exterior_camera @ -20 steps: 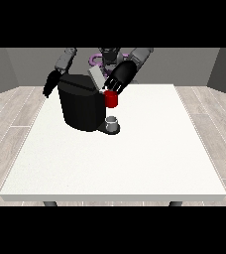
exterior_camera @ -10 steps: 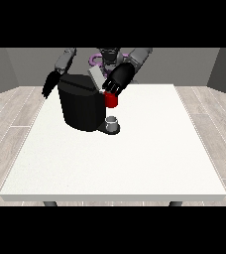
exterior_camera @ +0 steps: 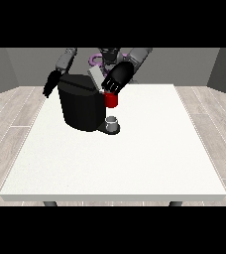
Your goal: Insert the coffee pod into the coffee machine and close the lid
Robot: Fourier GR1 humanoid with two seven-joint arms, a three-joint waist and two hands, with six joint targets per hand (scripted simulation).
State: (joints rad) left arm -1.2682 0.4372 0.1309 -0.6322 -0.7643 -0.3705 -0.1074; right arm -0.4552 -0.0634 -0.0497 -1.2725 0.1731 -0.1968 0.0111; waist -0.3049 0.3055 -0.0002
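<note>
Hand at the view's right sits over the red mug beside the coffee machine, fingers curled down; grip unclear. Other hand hangs behind the machine.

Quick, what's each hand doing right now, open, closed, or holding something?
Hand at the view's right: over the red mug beside the coffee machine, fingers curled down, grip unclear.
Hand at the view's left: cannot be told.
</note>
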